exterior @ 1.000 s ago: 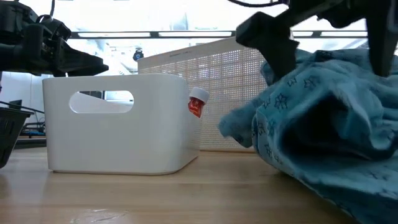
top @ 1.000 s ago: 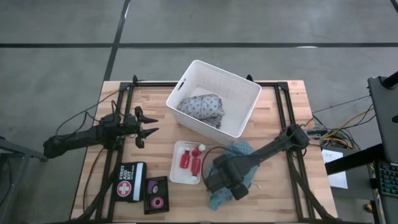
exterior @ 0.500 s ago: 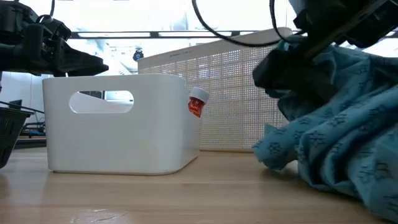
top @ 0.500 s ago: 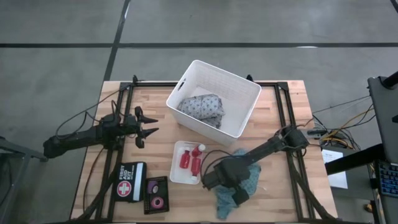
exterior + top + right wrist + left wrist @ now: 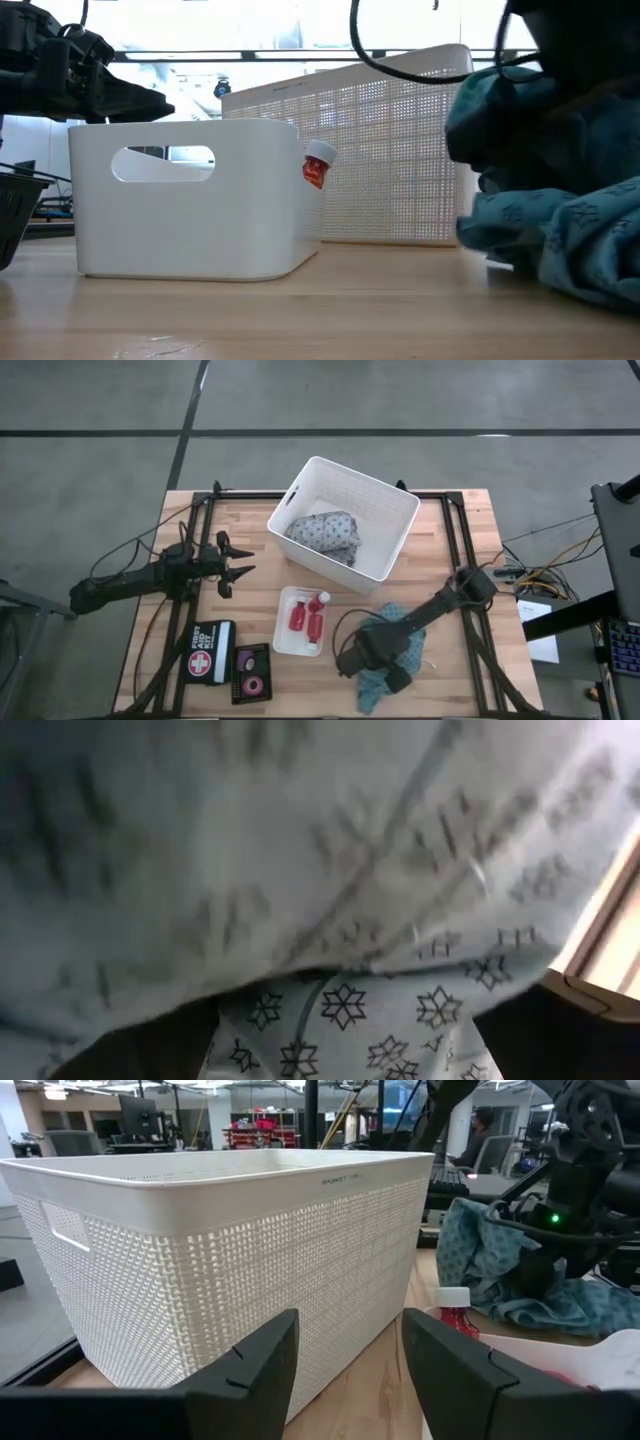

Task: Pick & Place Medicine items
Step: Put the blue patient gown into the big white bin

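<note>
Three red bottles (image 5: 307,618) with white caps lie in a small white tray (image 5: 283,630) at lower centre of the high view. The right gripper (image 5: 368,658), fingers spread wide, sits on the blue cloth (image 5: 390,670); the cloth hides its fingertips. Since the earlier frame it has slid toward the lower right. The left gripper (image 5: 240,571), at centre left, is narrowly parted and empty.

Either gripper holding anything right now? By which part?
Left gripper: empty. Right gripper: pressed down into the blue cloth, jaws wide apart; no pinch shows, so a hold cannot be told.
</note>
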